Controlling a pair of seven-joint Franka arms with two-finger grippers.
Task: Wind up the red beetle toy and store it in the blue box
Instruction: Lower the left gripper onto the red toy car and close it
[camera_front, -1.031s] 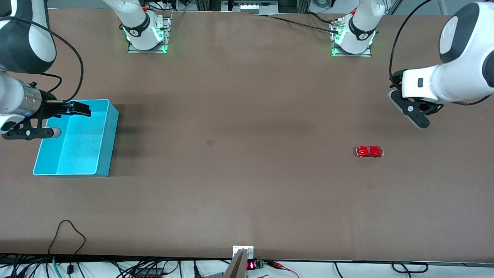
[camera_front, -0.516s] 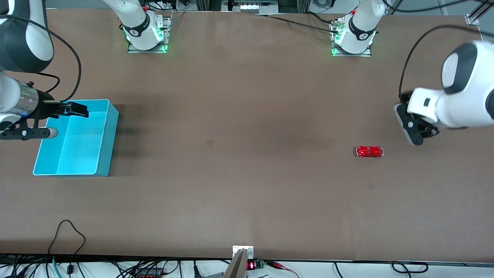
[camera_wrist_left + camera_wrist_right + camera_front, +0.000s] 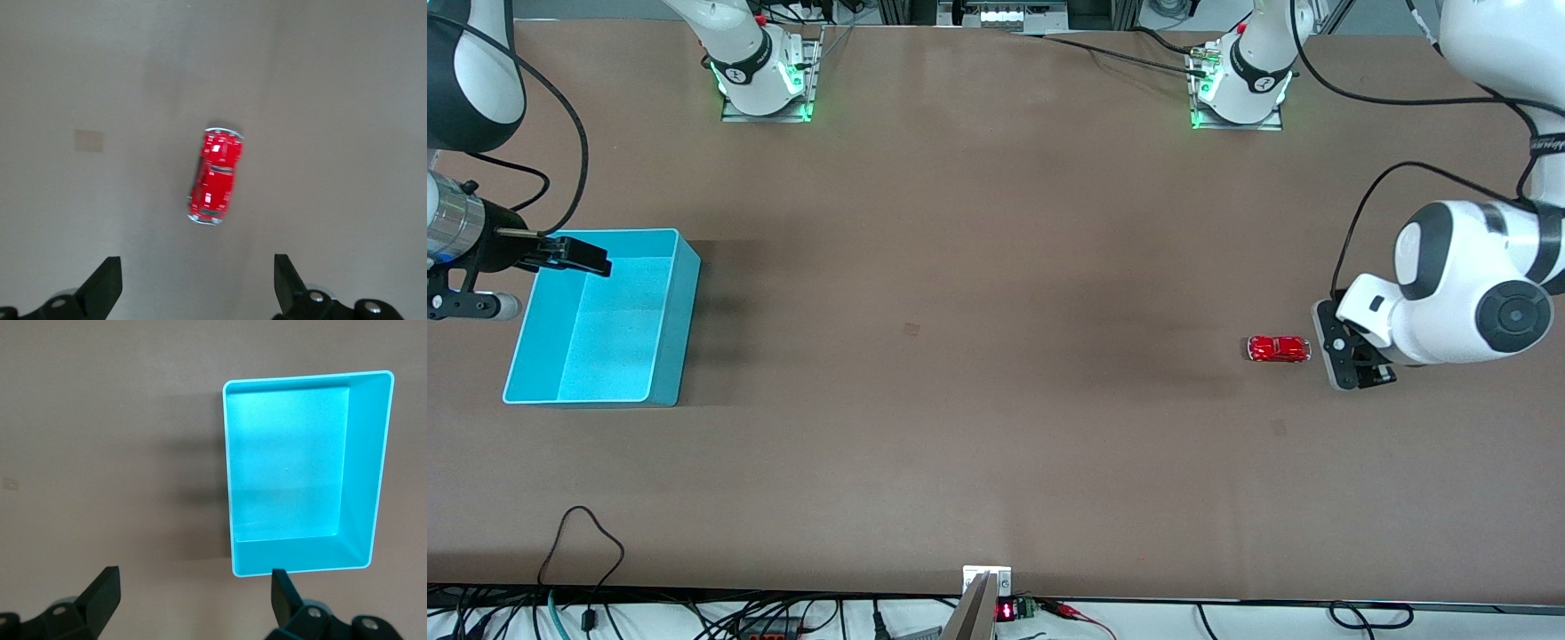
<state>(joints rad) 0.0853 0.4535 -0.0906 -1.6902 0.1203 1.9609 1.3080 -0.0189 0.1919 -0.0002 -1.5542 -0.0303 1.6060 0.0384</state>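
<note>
**Red beetle toy just beside my left gripper**

Red beetle toy (image 3: 1279,348) lies on the table (image 3: 996,267), my left gripper (image 3: 1352,356) beside it; right gripper (image 3: 560,258) above the blue box (image 3: 667,356) rim; left wrist: toy (image 3: 215,177) ahead of wide fingers (image 3: 103,287); right wrist: box (image 3: 303,473) empty, fingers (image 3: 100,593) wide.

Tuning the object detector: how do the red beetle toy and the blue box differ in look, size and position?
Colour: the red beetle toy is glossy red; the blue box is turquoise with a lighter rim.
Size: the toy is tiny; the box is many times larger.
Position: the toy lies toward the left arm's end, beside the open left gripper; the box sits toward the right arm's end, the open right gripper at its edge.
Shared: both rest on the table, unheld.
</note>
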